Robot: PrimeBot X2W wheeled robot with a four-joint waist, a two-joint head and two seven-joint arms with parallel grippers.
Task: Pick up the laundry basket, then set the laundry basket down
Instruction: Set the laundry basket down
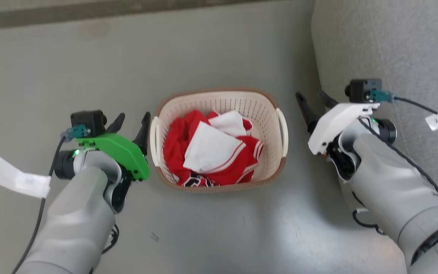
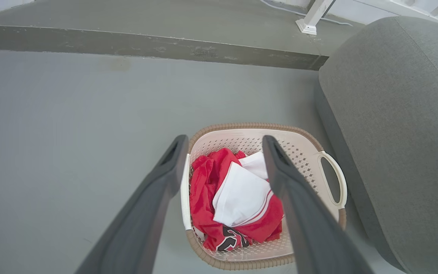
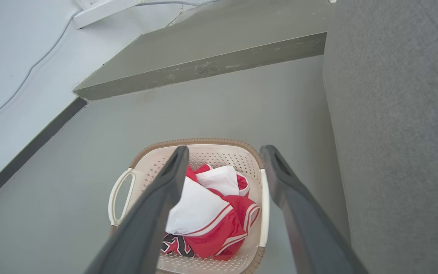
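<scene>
The laundry basket (image 1: 222, 103) sits on the floor (image 1: 89, 68) at frame centre, with clothes (image 1: 211, 152) heaped inside. The left gripper (image 1: 134, 116) and right gripper (image 1: 310, 95) flank it, jaws spread wide and empty. Catching one handle alone would likely tilt it and spill the clothes.

Plastic laundry basket (image 1: 222, 103) w/ woven-look rim (image 1: 219, 90), cloth garments (image 1: 211, 152), smooth semi-gloss floor (image 1: 89, 64).

One laundry basket (image 1: 222, 101), perhaps two garments (image 1: 211, 152).
</scene>
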